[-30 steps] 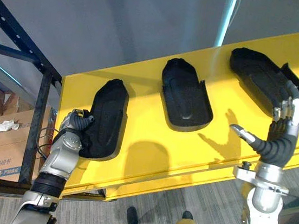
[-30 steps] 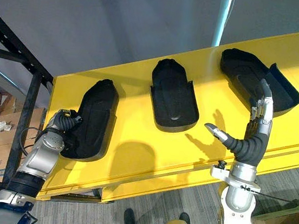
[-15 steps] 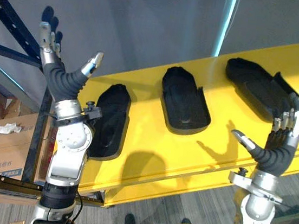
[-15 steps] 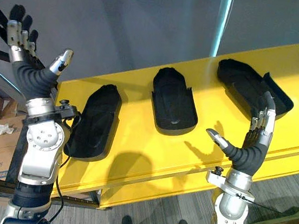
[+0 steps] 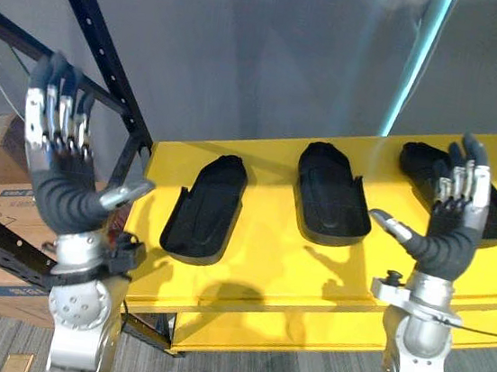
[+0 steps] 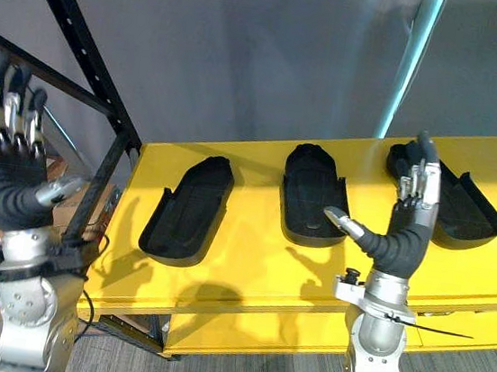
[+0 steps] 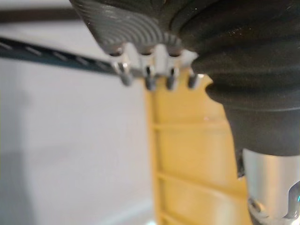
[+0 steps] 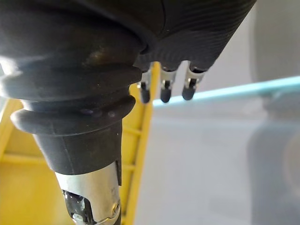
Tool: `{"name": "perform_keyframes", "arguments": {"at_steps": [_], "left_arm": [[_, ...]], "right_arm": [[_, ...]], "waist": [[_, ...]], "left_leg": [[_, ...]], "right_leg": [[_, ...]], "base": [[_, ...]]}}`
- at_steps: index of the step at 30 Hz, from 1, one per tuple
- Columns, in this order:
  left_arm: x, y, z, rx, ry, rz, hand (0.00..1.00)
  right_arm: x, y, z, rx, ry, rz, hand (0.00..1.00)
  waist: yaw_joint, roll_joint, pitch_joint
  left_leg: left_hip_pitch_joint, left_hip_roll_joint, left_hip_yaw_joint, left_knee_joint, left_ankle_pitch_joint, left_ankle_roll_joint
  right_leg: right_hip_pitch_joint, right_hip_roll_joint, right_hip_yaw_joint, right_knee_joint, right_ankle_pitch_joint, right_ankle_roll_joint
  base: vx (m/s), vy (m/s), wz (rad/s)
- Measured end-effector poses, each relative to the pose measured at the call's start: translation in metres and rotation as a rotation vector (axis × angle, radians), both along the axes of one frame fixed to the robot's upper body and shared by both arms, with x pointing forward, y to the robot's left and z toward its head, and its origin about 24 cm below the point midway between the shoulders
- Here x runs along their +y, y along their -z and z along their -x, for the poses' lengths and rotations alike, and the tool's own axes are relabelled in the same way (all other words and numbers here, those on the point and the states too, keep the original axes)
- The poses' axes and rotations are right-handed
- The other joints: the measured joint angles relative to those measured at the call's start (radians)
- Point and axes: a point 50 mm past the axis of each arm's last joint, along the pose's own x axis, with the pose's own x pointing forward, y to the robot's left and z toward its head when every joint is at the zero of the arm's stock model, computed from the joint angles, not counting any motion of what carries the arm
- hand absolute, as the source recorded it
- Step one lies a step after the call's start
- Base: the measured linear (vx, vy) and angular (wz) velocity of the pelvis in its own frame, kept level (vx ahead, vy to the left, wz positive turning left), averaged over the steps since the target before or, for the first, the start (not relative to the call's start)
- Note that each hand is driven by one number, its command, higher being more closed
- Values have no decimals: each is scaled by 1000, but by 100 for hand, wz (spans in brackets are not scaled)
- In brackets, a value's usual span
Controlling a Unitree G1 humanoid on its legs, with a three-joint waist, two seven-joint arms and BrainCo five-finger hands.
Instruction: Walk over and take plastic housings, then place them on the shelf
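here, the yellow shelf [image 5: 256, 269] carries at least 4 black plastic housings in a spaced row, hollow side up, likely so each sits stable: left housing [image 5: 205, 208], middle housing [image 5: 331, 194], right housing [image 6: 463, 211], and one more cut off at the right edge of view. the left hand [image 5: 57, 176] and right hand [image 5: 449, 236] are raised clear of them, fingers straight and spread, holding nothing.

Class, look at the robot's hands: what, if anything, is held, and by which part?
Nothing. The left hand and right hand are open and empty; plastic housings lie on the yellow shelf.
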Motion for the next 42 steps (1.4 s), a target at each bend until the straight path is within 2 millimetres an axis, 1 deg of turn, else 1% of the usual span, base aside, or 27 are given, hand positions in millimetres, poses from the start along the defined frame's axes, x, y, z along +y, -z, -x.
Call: {"name": "perform_keyframes", "arguments": {"at_steps": [2, 3, 5, 7, 8, 9, 10, 12, 14, 17, 19, 22, 24, 28, 32, 33, 36, 39, 42], "left_arm": [[2, 3, 5, -1, -10, 7, 0], [2, 3, 8, -14, -25, -8, 0], [1, 4, 12, -28, -75, -52, 0], [1, 6, 11, -21, -100, -73, 0], [1, 10, 9, -5, -131, -95, 0], [1, 13, 8, 5, -138, -97, 0], [0, 18, 6, 31, -159, -106, 0], [-2, 24, 4, 52, -176, -112, 0], [-7, 34, 3, 85, -172, -86, 0], [-9, 48, 4, 139, -178, -93, 0], [-9, 53, 3, 152, -169, -101, 0], [-10, 50, 6, 102, -170, -99, 0], [-11, 46, 8, 49, -164, -109, 0], [-21, 37, 14, -48, -97, -137, 0], [-24, 31, 18, -105, -63, -160, 0], [-25, 28, 18, -117, -36, -156, 0], [-26, 26, 18, -118, 21, -113, 0], [-27, 31, 13, -51, 115, -39, 0], [-33, 34, 10, -12, 171, -70, 0]], "right_arm": [[4, 3, 0, 19, -83, -11, 0], [10, 5, 0, 27, -162, -13, 0], [25, 7, 0, 39, -356, -8, 0], [37, 8, 1, 43, -479, 19, 0], [50, 10, 3, 47, -607, 41, 0], [55, 11, 3, 50, -653, 49, 0], [66, 13, 3, 59, -735, 61, 0], [78, 15, 2, 70, -809, 84, 0], [96, 23, -1, 109, -898, 110, 0], [112, 30, -2, 140, -978, 132, 0], [116, 31, -2, 153, -1034, 135, 0], [121, 34, -4, 199, -1120, 142, 0], [125, 42, -6, 264, -1156, 143, 0], [132, 68, -2, 423, -1258, 103, 0], [132, 81, 5, 473, -1313, 93, 0], [135, 86, 9, 493, -1350, 106, 0], [140, 93, 14, 524, -1395, 126, 0], [149, 104, 20, 583, -1421, 140, 0], [152, 113, 21, 629, -1387, 173, 0]], "waist": [[9, -8, -7], [18, -15, -8], [29, -34, -13], [36, -43, -19], [43, -53, -19], [48, -58, -19], [56, -64, -23], [59, -68, -25], [80, -72, -22], [94, -72, -22], [100, -73, -22], [106, -78, -17], [110, -82, -15], [122, -85, -14], [123, -85, -13], [124, -86, -13], [124, -86, -13], [127, -89, -11], [129, -95, -4]], "left_leg": [[-10, -1, -10, 0, 7, -1], [-14, -2, -18, 0, 11, -4], [-19, -3, -26, 0, 12, -5], [-27, -5, -38, 0, 16, -4], [-33, -6, -50, -1, 19, -4], [-33, -6, -50, -1, 19, -4], [-36, -6, -55, -1, 19, -4], [-46, -6, -73, -2, 19, -3], [-50, -2, -79, -2, 20, -5], [-67, 0, -101, -2, 28, -7], [-84, 7, -105, -2, 40, -9], [-97, 7, -128, -2, 54, -11], [-98, 7, -131, -2, 56, -10], [-98, 5, -130, -2, 54, -11], [-98, 8, -124, -1, 54, -11], [-97, 9, -123, -1, 55, -12], [-97, 8, -122, -1, 55, -12], [-100, 7, -125, -1, 60, -13], [-101, 6, -126, -1, 60, -12]], "right_leg": [[0, 0, -14, -5, 1, -2], [0, 0, -19, -6, 2, -2], [0, 1, -29, -7, 2, -2], [0, 0, -38, -8, 2, -2], [0, 1, -46, -8, 2, -3], [0, 1, -46, -8, 2, -3], [0, 2, -52, -8, 2, -3], [-1, 3, -68, -8, 4, -6], [-2, 9, -72, -8, 7, -11], [-6, 15, -96, -10, 3, -17], [-18, 19, -119, -10, 5, -23], [-15, 23, -140, -11, 6, -25], [-14, 23, -144, -11, 7, -27], [-13, 23, -144, -9, 8, -28], [-14, 23, -145, -9, 4, -35], [-14, 23, -146, -9, 2, -37], [-15, 24, -147, -10, 2, -36], [-15, 24, -148, -10, 4, -33], [-15, 23, -148, -10, 4, -33]], "base": [[1, -14, 16], [12, -17, 18], [14, -21, 14], [1, -14, 20], [-11, -12, 19], [-21, -15, 18], [-19, -11, 8], [-28, -18, 20], [-52, -25, 12], [-42, -32, 18], [-31, -33, 31], [-20, -20, 23], [-16, -19, 10], [0, 0, 0], [0, 0, 0], [0, 0, 0], [0, 0, 0], [10, -9, 3], [5, -4, 1]]}}
